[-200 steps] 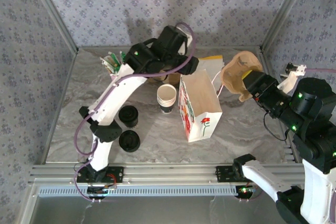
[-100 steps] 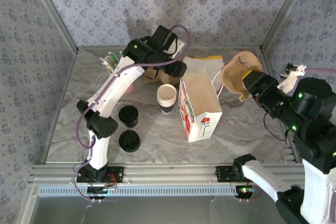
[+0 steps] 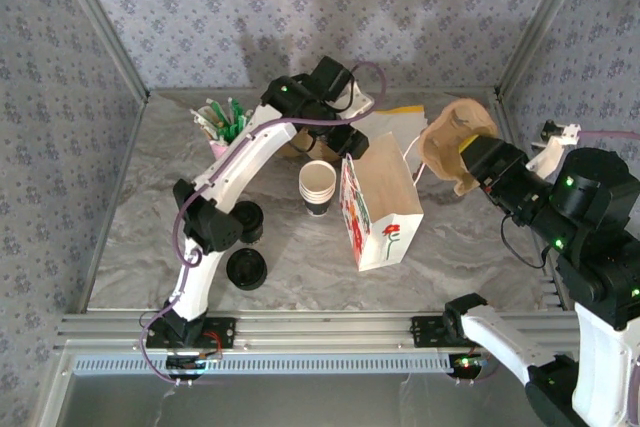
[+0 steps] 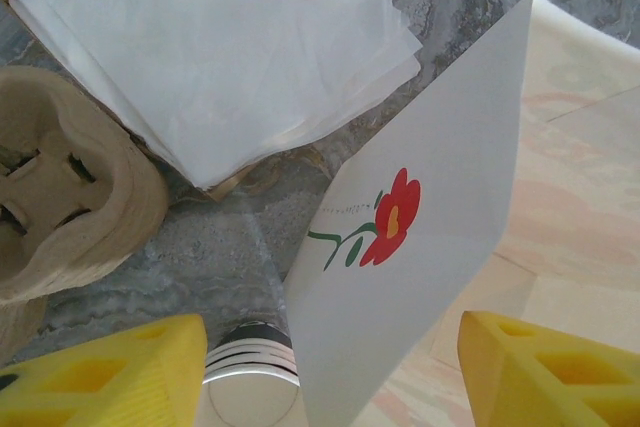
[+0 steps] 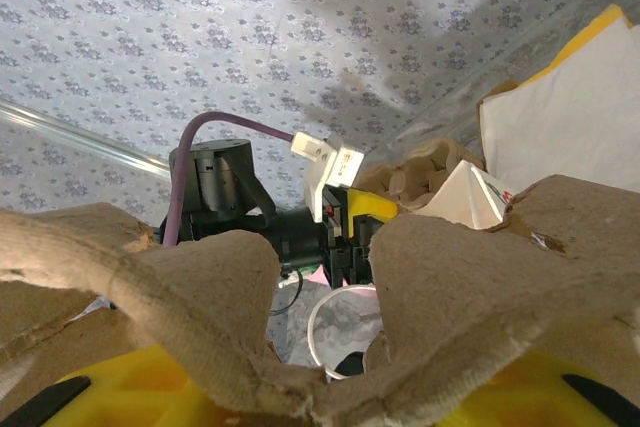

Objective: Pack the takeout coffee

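Note:
The takeout coffee (image 3: 251,219), a small cup with a black lid, stands left of centre, partly hidden by my left arm's elbow. My left gripper (image 3: 350,143) hovers at the back edge of the white flowered paper bag (image 3: 380,202). In the left wrist view my left gripper (image 4: 330,339) is open, with the rim of the bag (image 4: 440,197) rising between its yellow fingers (image 4: 110,377). My right gripper (image 3: 480,160) is raised at the right, shut on a brown pulp cup carrier (image 3: 452,142). That carrier (image 5: 200,287) fills the foreground of the right wrist view.
A stack of lidless white cups (image 3: 317,187) stands just left of the bag, below my left gripper (image 4: 250,382). A loose black lid (image 3: 246,268) lies near the front. White napkins (image 3: 392,127), more pulp carriers (image 4: 60,197) and a pink cup of stirrers (image 3: 222,122) sit at the back.
My left arm has swung right, its elbow now covering part of the takeout coffee and uncovering the stirrer cup. Its gripper has dropped to the bag's rim and narrowed slightly. The right arm is still.

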